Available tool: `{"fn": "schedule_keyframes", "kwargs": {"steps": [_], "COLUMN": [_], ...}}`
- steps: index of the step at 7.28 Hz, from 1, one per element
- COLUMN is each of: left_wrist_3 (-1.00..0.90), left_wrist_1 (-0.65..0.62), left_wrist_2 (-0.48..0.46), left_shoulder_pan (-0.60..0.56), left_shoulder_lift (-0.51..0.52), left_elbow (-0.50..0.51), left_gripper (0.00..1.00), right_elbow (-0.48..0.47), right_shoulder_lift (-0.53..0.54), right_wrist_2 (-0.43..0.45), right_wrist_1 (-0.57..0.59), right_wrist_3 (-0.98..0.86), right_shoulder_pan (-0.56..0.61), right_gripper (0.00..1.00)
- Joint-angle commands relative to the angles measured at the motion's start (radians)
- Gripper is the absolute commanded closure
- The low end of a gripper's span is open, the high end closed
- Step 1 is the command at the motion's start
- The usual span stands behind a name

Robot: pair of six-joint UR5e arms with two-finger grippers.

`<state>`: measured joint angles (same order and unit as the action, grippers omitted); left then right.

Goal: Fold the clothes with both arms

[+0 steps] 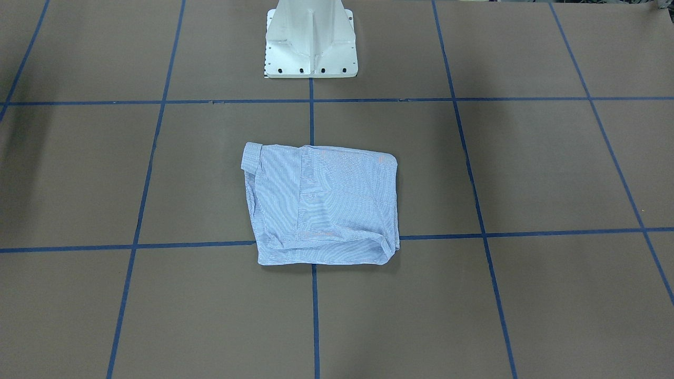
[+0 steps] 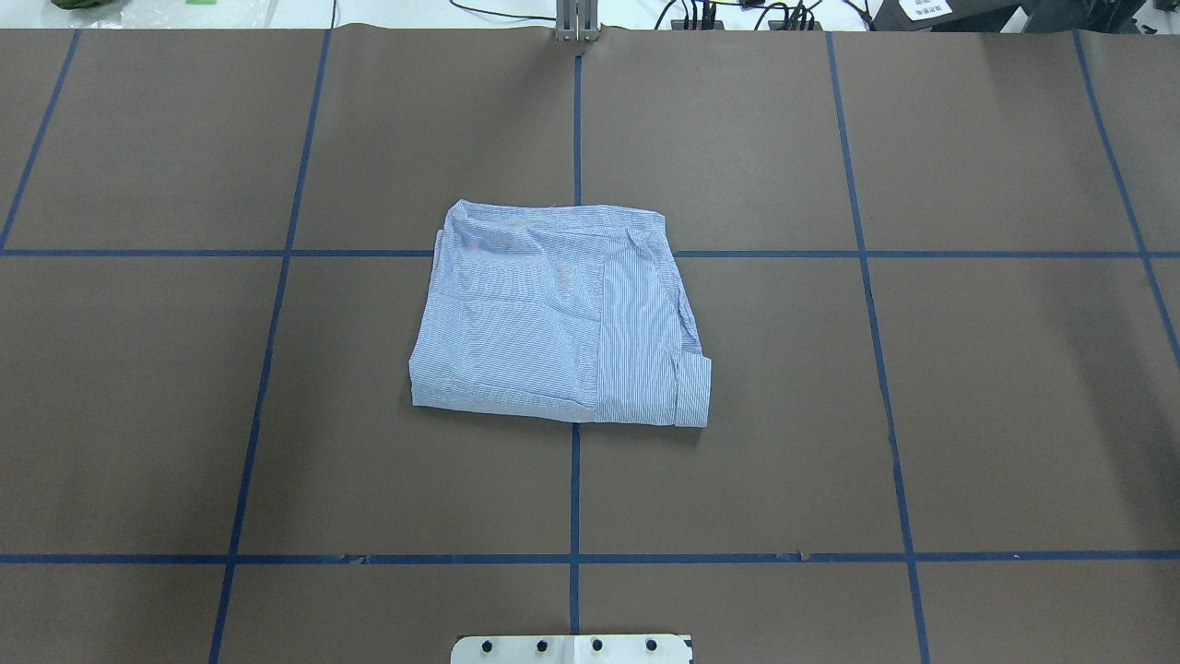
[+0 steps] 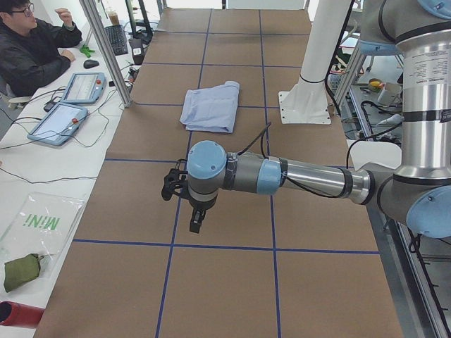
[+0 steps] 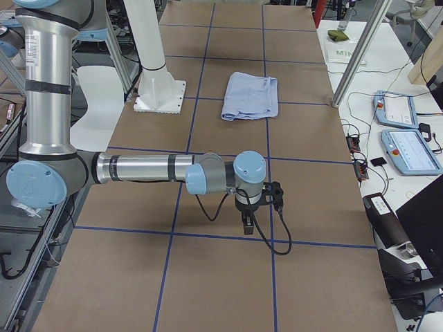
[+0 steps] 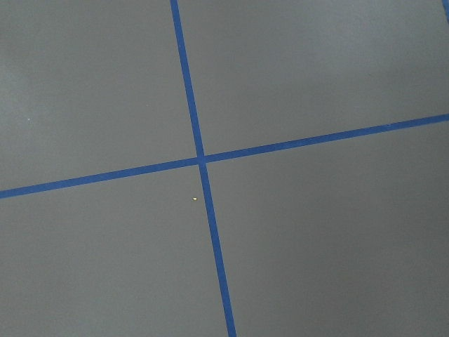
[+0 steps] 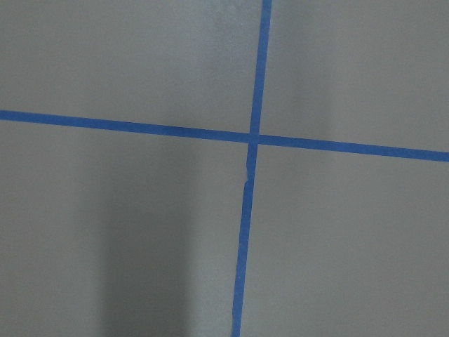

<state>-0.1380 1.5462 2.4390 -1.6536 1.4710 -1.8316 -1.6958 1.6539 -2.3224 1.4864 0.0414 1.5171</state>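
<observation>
1. The shirt (image 2: pixel 553 318) lies on the brown table (image 1: pixel 526 168), folded into a rough rectangle, straight out in front of the white pedestal base (image 1: pixel 310 47) and well apart from it.
2. The blue tape line (image 2: pixel 574 498) that runs out from the base passes under the middle of the shirt.
3. A cuff (image 2: pixel 691 392) shows at the shirt's corner nearest the base, on the robot's right side.
4. The shirt's edge farthest from the base is rumpled, with several layers showing.
5. The left arm (image 3: pixel 310 179) reaches level over the table, far off to the base's left side. The left gripper (image 3: pixel 195 227) points down above the surface, well apart from the shirt.
6. Only the side view from the left shows this gripper. I cannot tell how far its fingers are parted, but they hold nothing.
7. The right arm (image 4: pixel 138 168) stretches the same way, far off to the base's right side. The right gripper (image 4: pixel 247 225) points down over the table, well apart from the shirt.
8. It is empty too, but its opening cannot be told either, since it shows only in the side view from the right.
9. Each wrist camera sees bare brown surface and a crossing of blue tape lines (image 5: pixel 200 160).
10. A seated operator (image 3: pixel 35 49) is at a white bench beyond the table's edge opposite the base.
</observation>
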Motion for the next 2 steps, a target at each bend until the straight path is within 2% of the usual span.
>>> {"fn": "schedule_keyframes", "kwargs": {"steps": [1, 2], "left_wrist_3": [0.000, 0.001], "left_wrist_1": [0.000, 0.000], "left_wrist_2": [0.000, 0.000], "left_shoulder_pan": [0.000, 0.000], "left_shoulder_lift": [0.000, 0.000], "left_elbow": [0.000, 0.002], "left_gripper": [0.00, 0.00], "right_elbow": [0.001, 0.001], "right_shoulder_lift": [0.004, 0.004], "right_wrist_2": [0.000, 0.000], "right_wrist_1": [0.000, 0.000], "right_wrist_3": [0.000, 0.000], "right_shoulder_pan": [0.000, 0.000], "right_gripper": [0.00, 0.00]}}
